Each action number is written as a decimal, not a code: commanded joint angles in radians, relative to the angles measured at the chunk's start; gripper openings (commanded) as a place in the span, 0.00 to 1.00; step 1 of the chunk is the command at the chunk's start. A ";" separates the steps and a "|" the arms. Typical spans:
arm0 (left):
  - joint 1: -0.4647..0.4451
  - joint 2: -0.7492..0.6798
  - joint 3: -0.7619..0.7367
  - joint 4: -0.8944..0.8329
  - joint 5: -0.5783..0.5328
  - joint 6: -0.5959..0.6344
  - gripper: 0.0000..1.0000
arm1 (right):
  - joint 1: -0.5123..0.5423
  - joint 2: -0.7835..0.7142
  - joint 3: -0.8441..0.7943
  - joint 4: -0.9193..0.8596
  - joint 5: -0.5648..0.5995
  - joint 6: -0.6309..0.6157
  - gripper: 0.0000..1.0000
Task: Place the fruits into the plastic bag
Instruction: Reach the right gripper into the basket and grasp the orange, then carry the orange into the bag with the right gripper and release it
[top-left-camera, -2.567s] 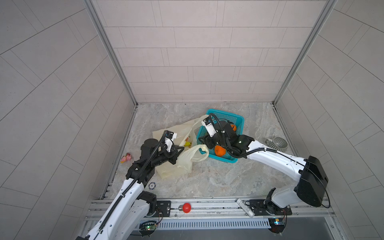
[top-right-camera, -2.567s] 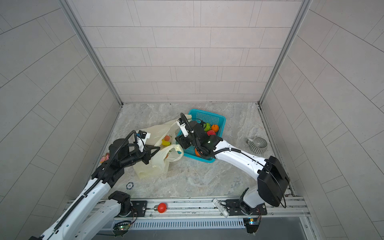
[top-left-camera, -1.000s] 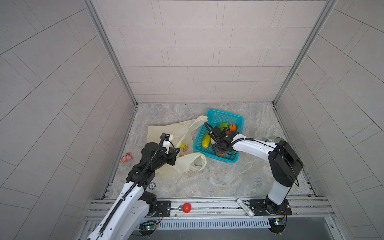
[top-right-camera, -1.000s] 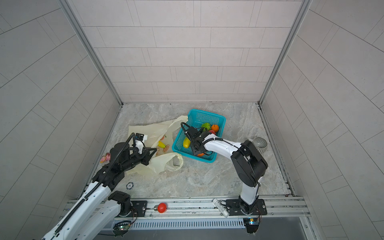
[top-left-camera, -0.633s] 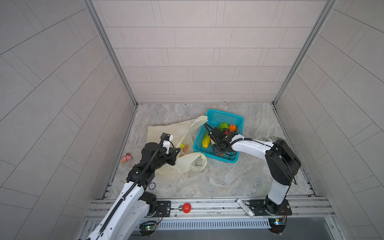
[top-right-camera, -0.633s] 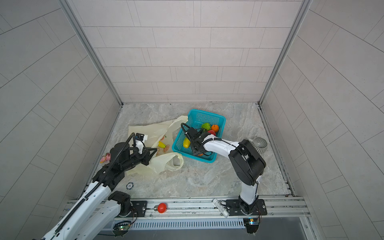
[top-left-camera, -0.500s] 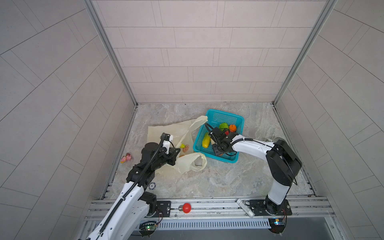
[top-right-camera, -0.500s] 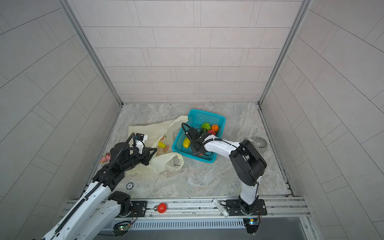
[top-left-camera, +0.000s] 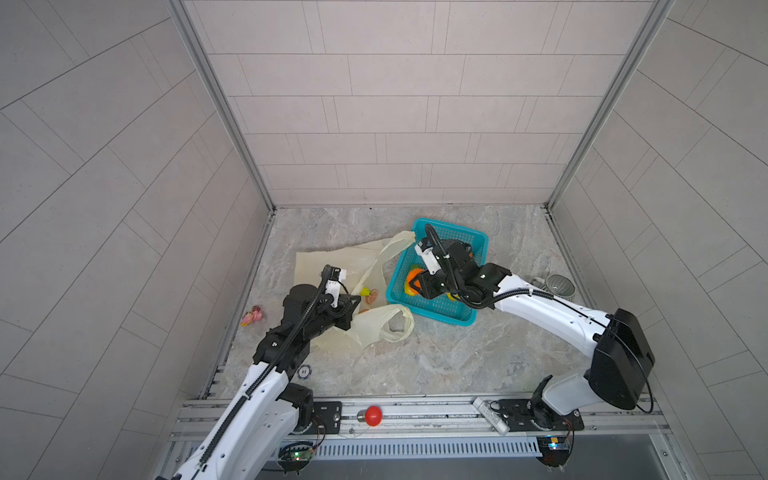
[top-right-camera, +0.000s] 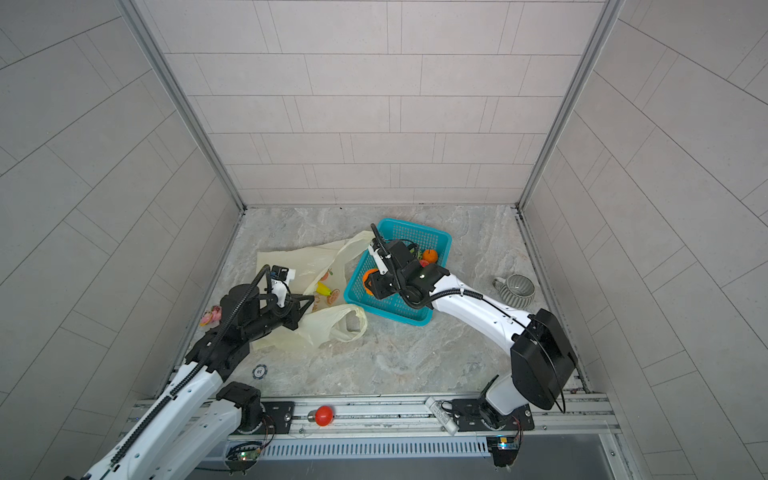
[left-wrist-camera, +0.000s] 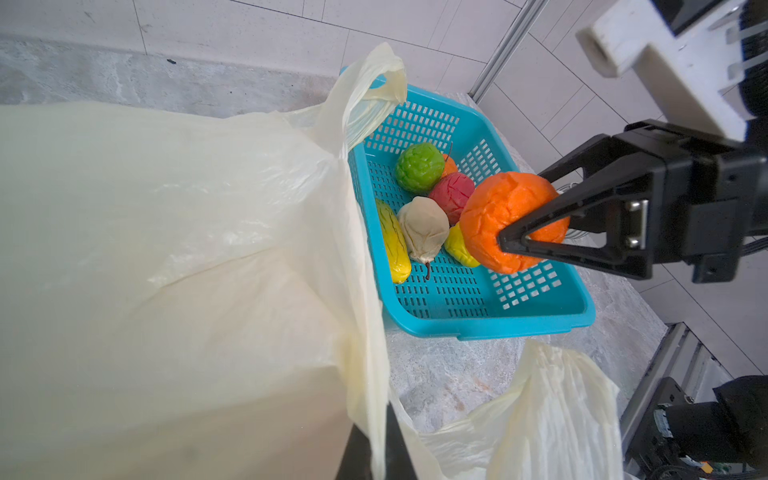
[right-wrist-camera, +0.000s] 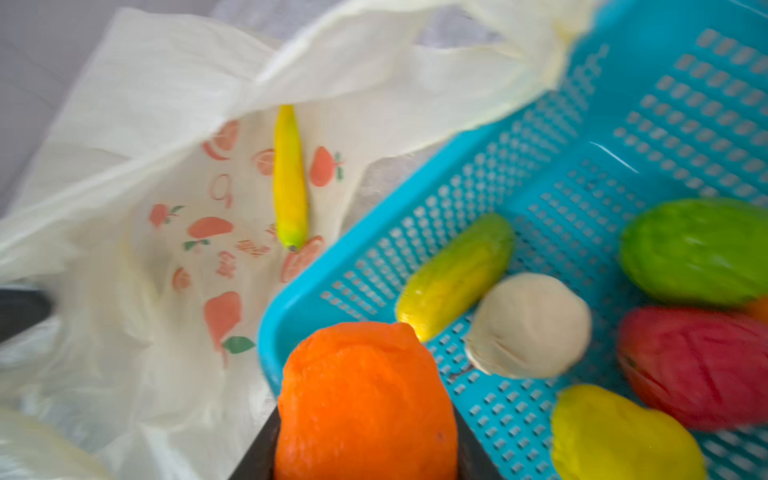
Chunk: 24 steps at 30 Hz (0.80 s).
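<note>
Tiled grey walls (top-left-camera: 415, 124); marbled floor (top-left-camera: 457, 361) bears plastic bag (top-left-camera: 332, 259), teal basket (top-left-camera: 442, 311).

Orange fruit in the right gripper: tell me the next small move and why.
Probably carry the orange fruit sideways over the rim of the basket toward the mouth of the plastic bag. The right gripper is shut on it, held above the other fruits, and the left gripper pinches the bag's edge, holding the mouth open beside the basket, so the way in looks ready.
</note>
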 joint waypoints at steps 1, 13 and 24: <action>-0.003 -0.019 -0.012 0.023 -0.011 0.013 0.00 | 0.041 0.070 0.060 0.076 -0.140 -0.034 0.38; -0.003 -0.048 -0.025 0.038 -0.009 0.013 0.00 | 0.093 0.378 0.350 0.104 -0.232 -0.035 0.40; -0.003 -0.044 -0.033 0.051 -0.002 0.006 0.00 | 0.145 0.589 0.506 0.125 -0.307 0.014 0.53</action>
